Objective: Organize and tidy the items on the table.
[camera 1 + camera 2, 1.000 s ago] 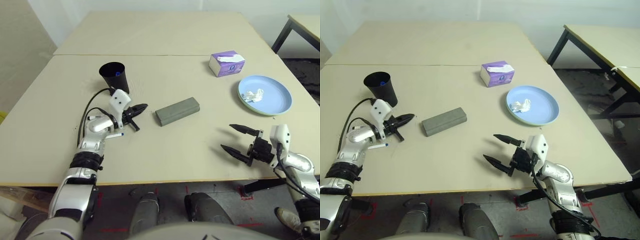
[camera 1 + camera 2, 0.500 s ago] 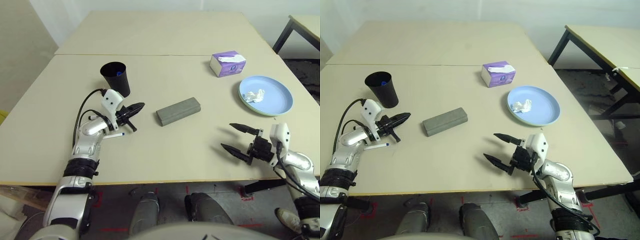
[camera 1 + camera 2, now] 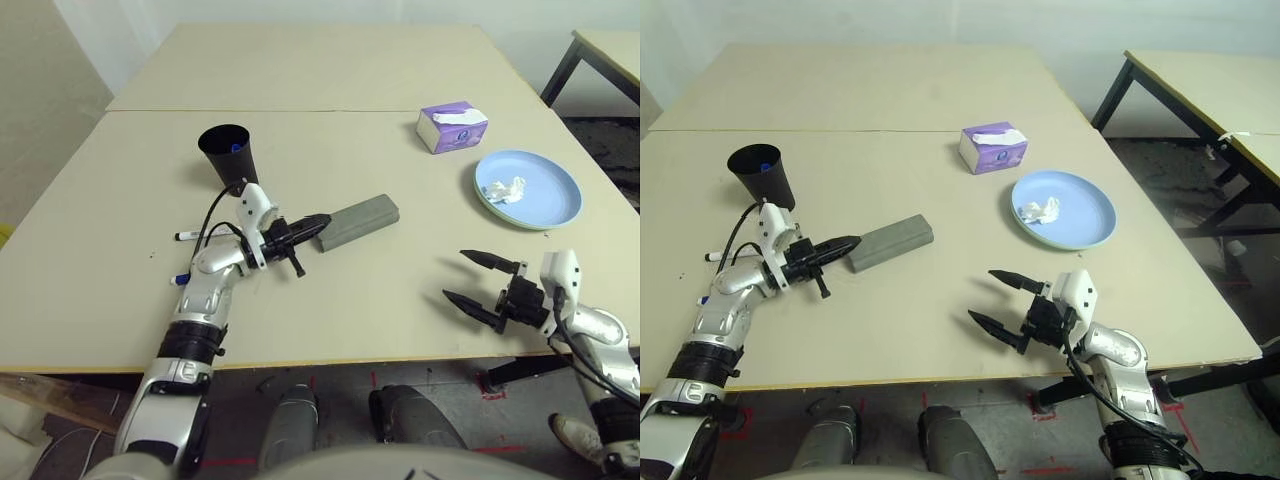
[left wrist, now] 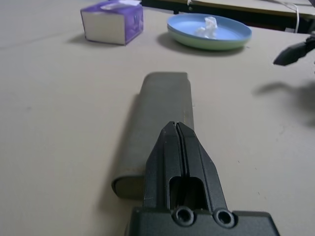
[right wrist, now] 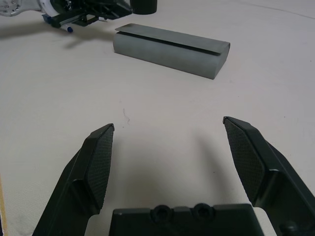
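Two hands: left (image 3: 318,219) closed, right (image 3: 468,277) spread.

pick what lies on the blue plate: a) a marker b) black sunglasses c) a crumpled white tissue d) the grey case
c: a crumpled white tissue sits on the blue plate, while the grey case lies apart on the table, with the shut left claw at its near end.

Head stereo pair angled down over the table (image 3: 330,290); wrist cameras low, close, both facing the glasses case (image 4: 160,123).
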`<action>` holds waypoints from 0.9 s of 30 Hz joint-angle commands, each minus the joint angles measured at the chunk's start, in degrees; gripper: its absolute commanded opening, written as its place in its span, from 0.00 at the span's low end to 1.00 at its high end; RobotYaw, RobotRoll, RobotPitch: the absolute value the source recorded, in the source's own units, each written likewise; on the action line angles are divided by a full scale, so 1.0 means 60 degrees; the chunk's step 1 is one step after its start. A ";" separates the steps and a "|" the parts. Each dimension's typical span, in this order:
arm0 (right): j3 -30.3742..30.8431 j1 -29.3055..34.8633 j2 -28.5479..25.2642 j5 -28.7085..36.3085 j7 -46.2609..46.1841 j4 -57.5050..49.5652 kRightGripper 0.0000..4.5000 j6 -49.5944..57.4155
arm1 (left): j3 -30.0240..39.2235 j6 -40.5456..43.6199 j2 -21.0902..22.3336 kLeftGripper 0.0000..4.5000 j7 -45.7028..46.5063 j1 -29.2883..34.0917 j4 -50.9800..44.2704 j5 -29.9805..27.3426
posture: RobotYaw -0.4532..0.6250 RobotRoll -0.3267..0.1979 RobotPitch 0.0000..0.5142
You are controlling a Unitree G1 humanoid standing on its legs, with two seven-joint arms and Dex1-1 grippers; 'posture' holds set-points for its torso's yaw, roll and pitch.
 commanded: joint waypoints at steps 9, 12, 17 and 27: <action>0.0161 -0.0091 0.0013 -0.0056 -0.0073 -0.0373 1.00 0.0144 | -0.0291 0.0230 0.0444 0.01 0.0556 0.0049 0.0152 0.0752 | 0.32 0.62 0.23; 0.0191 -0.0061 0.0015 -0.0052 -0.0106 -0.0487 1.00 0.0195 | -0.0446 0.0269 0.0449 0.01 0.0524 -0.0021 0.0253 0.0914 | 0.32 0.62 0.23; 0.0217 0.0015 0.0001 -0.0041 -0.0147 -0.0597 1.00 0.0235 | -0.0608 0.0386 0.0413 0.01 0.0479 -0.0013 0.0244 0.1003 | 0.31 0.62 0.24; 0.0219 0.0080 0.0021 -0.0060 -0.0161 -0.0564 1.00 0.0232 | -0.0125 0.0366 0.0524 0.01 0.0483 -0.0127 0.0069 0.0535 | 0.31 0.62 0.24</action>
